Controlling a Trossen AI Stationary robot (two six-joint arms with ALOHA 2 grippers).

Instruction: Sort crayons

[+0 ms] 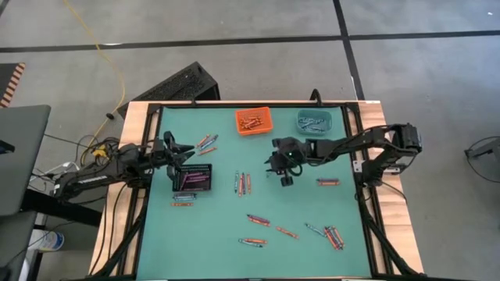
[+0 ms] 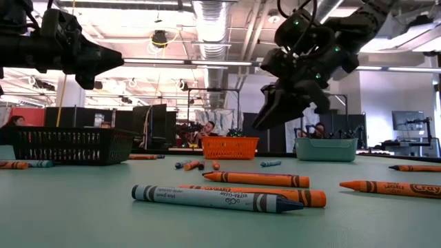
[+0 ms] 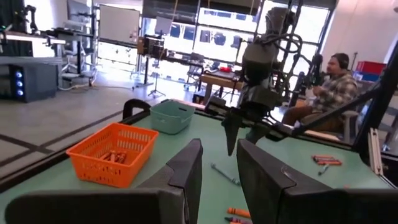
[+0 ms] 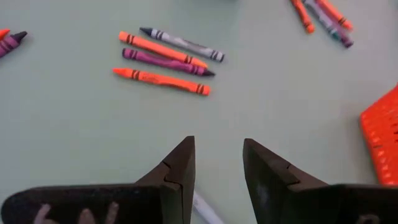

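Observation:
Crayons lie scattered on the green table [image 1: 219,234]: a small group [image 1: 243,183] at the middle, showing in the right wrist view as orange, purple and grey sticks [image 4: 166,59], and more [image 1: 334,236] at the near right. My right gripper [image 1: 280,168] hangs open above the table's middle, tilted down, with nothing between its fingers [image 4: 217,168]; a pale crayon [image 4: 204,210] lies on the table under it. My left gripper [image 1: 181,148] is open and empty, held level above the far edge of the black bin [image 1: 193,178].
An orange bin [image 1: 252,120] and a teal bin [image 1: 314,121], both holding crayons, stand at the far edge. Loose crayons lie near the black bin [image 1: 207,143] and at the right [image 1: 327,182]. A person [image 3: 329,84] sits beyond the table.

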